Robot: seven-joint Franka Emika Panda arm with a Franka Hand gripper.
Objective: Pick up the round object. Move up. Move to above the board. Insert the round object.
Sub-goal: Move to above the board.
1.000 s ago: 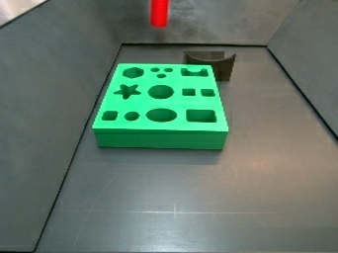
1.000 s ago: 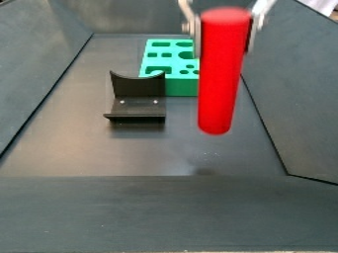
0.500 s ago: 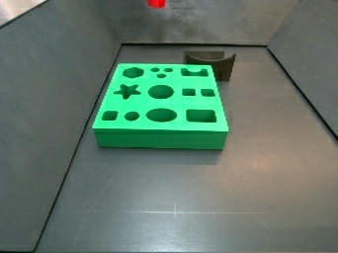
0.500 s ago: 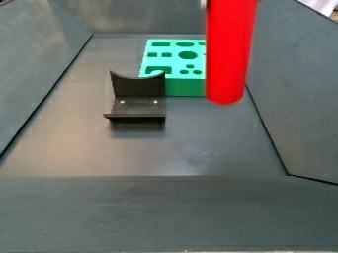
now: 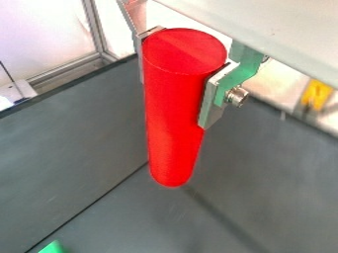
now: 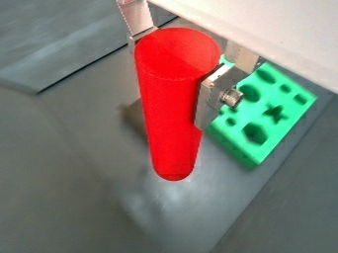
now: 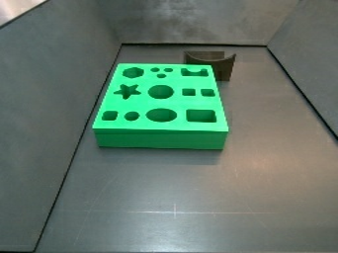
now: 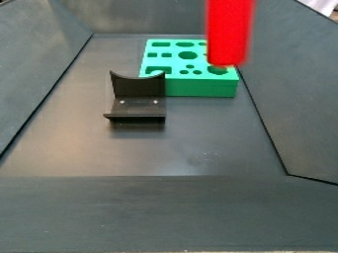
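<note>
- In both wrist views the gripper (image 5: 179, 71) pinches the round object (image 5: 175, 107) near its top end, a silver finger plate (image 5: 222, 91) pressed flat against one flank and the opposite plate only partly showing behind the cylinder's rim
- The round object's long axis is upright, in line with the fingers, and its free lower end hangs clear of the dark floor
- In a wrist view the board (image 6: 268, 118) lies close beside the round object (image 6: 172, 103) at about 3 o'clock, so I judge the coming move to be a sideways carry until the free end stands over one of the circular cut-outs
- In a side view the board (image 7: 161, 106) sits flat mid-floor with the fixture (image 7: 211, 61) just beyond it at about 1 o'clock; neither gripper nor round object shows there
- In a side view the fixture (image 8: 133, 97) stands at about 8 o'clock from the board (image 8: 191, 67); the round object (image 8: 230, 32) overlaps the board's 3 o'clock edge, its top cropped by the frame
- Against half a second ago, the round object has risen: its tip is gone from one side view, its lower end sits higher in the other; board and fixture are unmoved
</note>
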